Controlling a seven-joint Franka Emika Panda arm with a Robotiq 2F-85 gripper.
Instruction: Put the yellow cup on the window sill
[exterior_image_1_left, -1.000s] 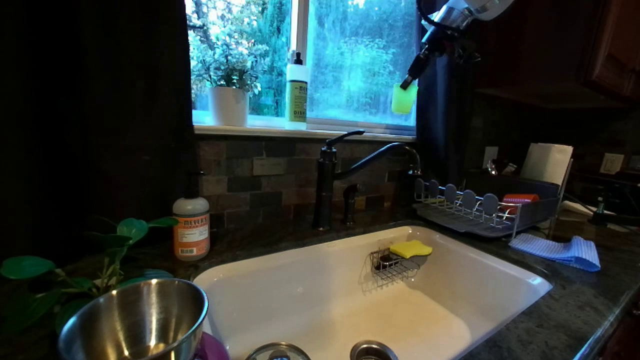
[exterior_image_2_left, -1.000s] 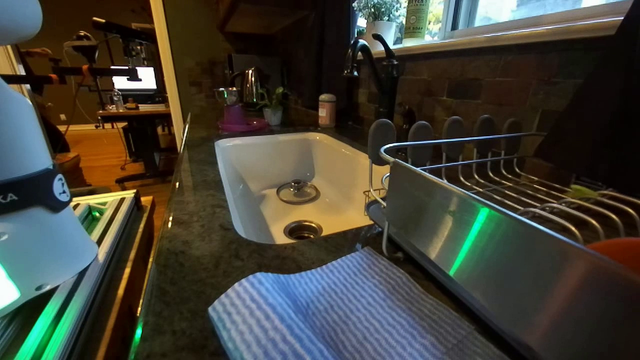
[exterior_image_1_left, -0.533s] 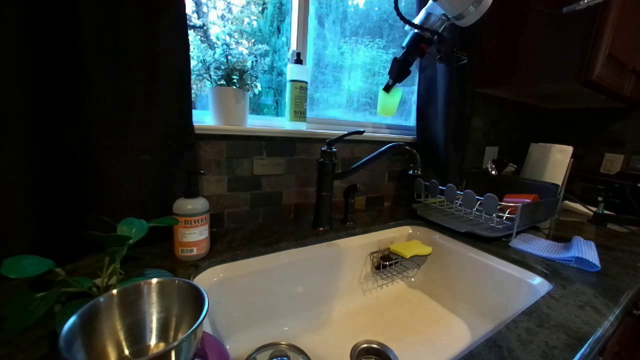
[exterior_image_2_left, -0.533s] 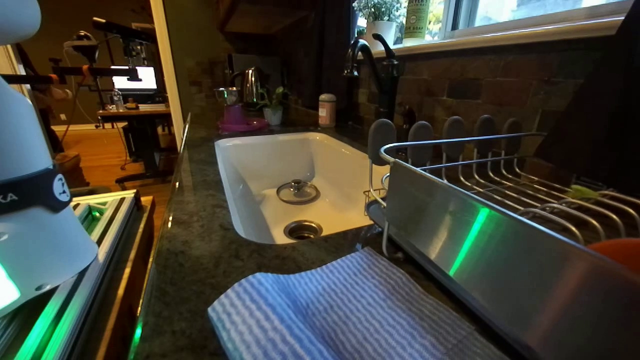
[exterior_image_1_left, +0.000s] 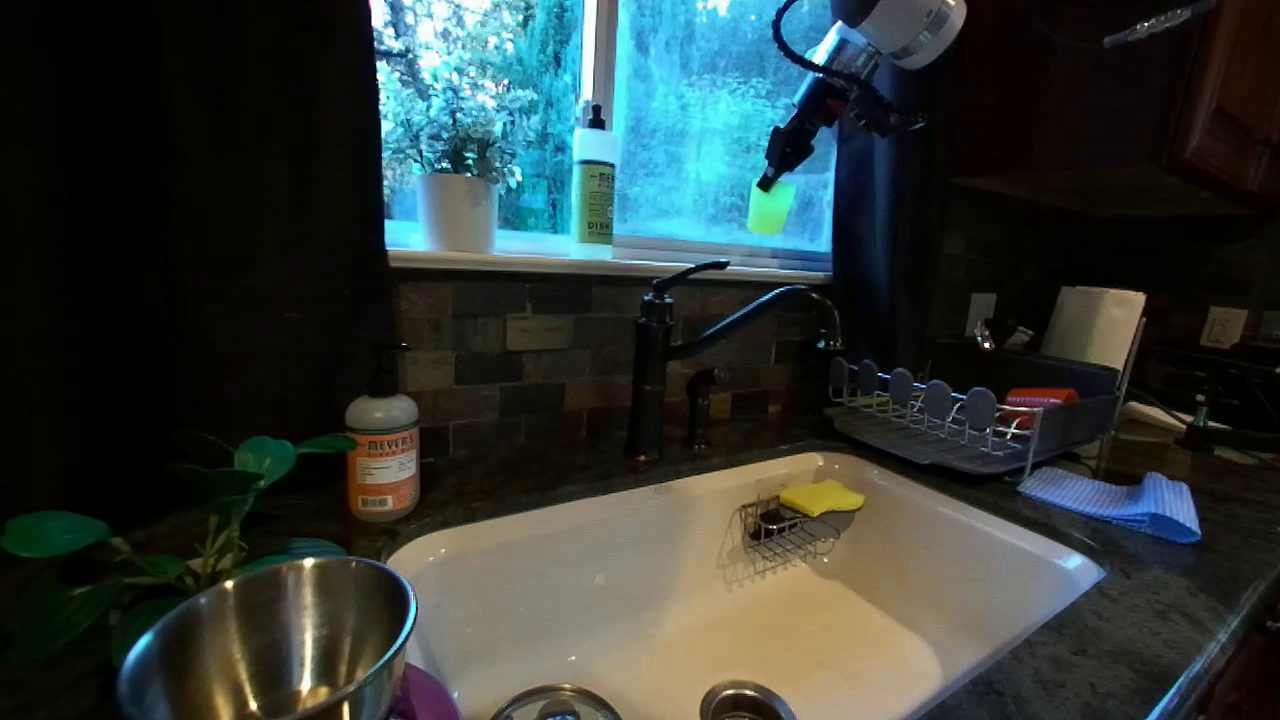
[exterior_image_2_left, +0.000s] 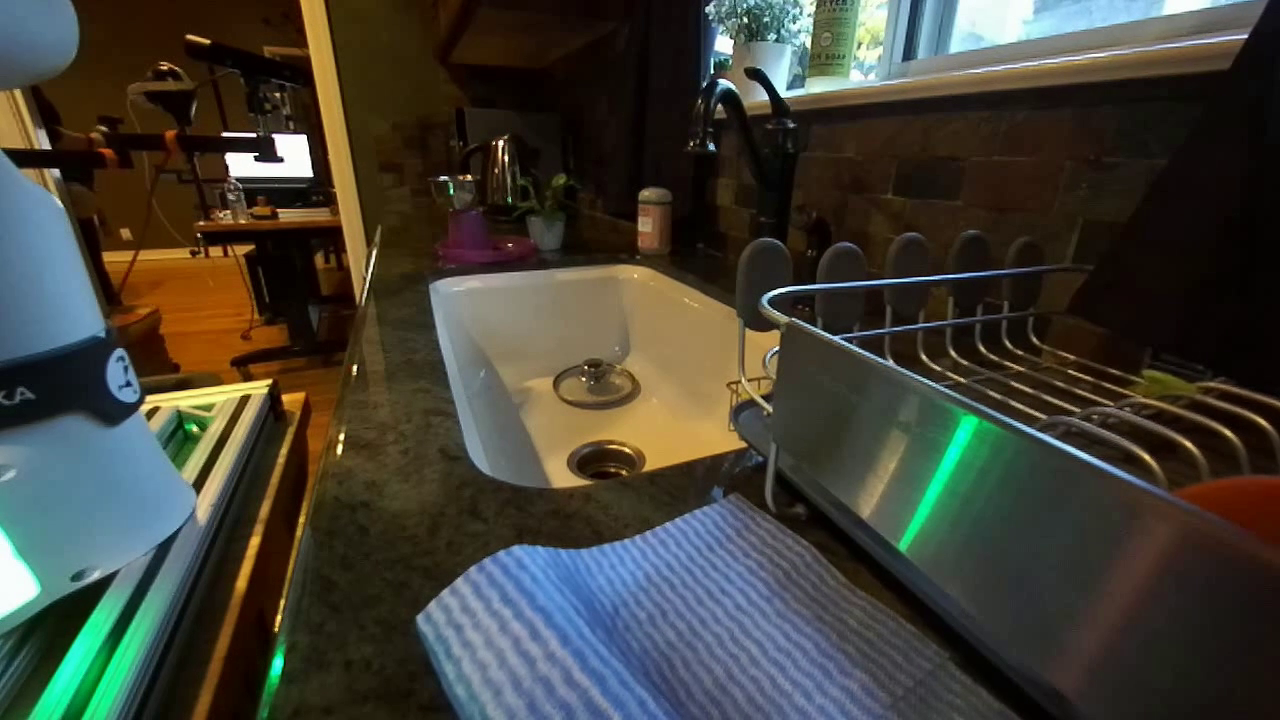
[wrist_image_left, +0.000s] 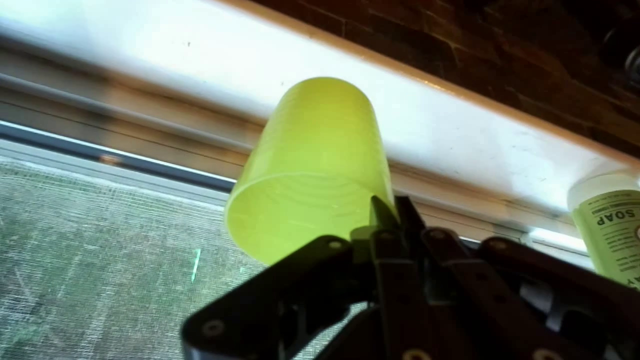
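Yellow cup (exterior_image_1_left: 771, 211), just below the gripper (exterior_image_1_left: 767, 184) pinching its rim, above the window sill (wrist_image_left: 450, 130)

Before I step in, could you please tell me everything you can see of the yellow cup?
The yellow cup is plain, yellow-green and apparently plastic, slightly translucent, with a round open mouth tapering to a narrower base; faint curved lines show inside. It hangs mouth up, slightly tilted, higher than the window sill and clear of it. Only the pincer visibly touches it, pinching one side of its rim.
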